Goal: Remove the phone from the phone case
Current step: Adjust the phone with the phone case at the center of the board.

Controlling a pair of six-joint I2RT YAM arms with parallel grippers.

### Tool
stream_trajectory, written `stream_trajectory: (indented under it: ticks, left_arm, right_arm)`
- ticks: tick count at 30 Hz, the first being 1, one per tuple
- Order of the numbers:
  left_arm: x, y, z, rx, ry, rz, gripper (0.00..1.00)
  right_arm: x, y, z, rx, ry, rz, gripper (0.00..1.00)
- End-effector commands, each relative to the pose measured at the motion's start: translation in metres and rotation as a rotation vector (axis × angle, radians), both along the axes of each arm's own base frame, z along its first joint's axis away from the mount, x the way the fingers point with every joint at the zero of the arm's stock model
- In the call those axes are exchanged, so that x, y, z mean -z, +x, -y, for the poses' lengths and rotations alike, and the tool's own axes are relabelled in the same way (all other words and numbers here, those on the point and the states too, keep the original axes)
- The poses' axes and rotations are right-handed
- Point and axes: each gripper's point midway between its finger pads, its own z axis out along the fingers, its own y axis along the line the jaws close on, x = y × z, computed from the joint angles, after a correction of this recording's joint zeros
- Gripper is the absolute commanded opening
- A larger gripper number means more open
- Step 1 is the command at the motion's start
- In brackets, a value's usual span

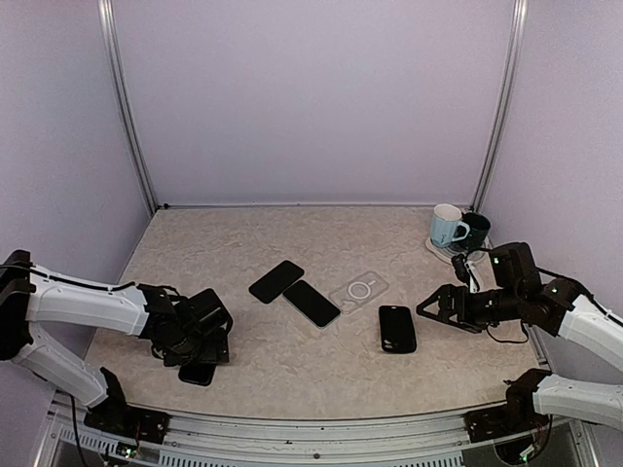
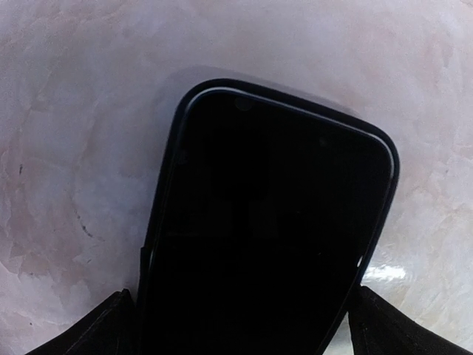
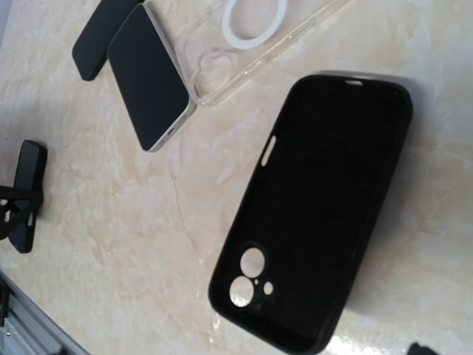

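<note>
Black case (image 3: pixel 325 200) at 3 o'clock lies empty. Left hand (image 2: pixel 247 329), wide, straddles a seemingly cased phone (image 2: pixel 266 222) at 8 o'clock; right hand (image 1: pixel 428 309) wide, empty.

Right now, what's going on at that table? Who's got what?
The left gripper is open and low over a cased phone at the near left, a finger on either side, not closed on it. The right gripper is open too, holding nothing, beside an empty black case. A loose phone, a second phone and a clear case lie mid-table.
</note>
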Motion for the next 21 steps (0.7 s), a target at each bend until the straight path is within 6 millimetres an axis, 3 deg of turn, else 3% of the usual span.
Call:
stream_trajectory:
  ticks: [1,6,8,11,14,21]
  left_arm:
    - [0.015,-0.009,0.017,0.085,0.023,-0.056,0.96]
    - [0.012,-0.006,0.042,0.107,-0.001,-0.049,0.81]
    - [0.012,-0.005,0.049,0.118,-0.006,-0.046,0.81]
    - [0.017,-0.008,0.046,0.114,0.018,-0.057,0.90]
    - [0.023,-0.012,0.039,0.102,0.038,-0.071,0.91]
    - [0.024,-0.013,0.042,0.106,-0.023,-0.031,0.76]
  right_arm:
    - [-0.002,0.001,0.000,-0.010,0.001,0.024,0.99]
    - [-0.002,0.000,-0.002,-0.023,0.012,0.019,0.99]
    - [-0.003,0.000,-0.002,-0.023,0.011,0.021,0.99]
    - [-0.001,-0.001,-0.001,-0.021,0.006,0.019,0.99]
    - [0.001,-0.002,-0.001,-0.021,0.005,0.014,0.99]
    - [0.002,-0.001,-0.003,-0.027,0.017,0.010,0.98]
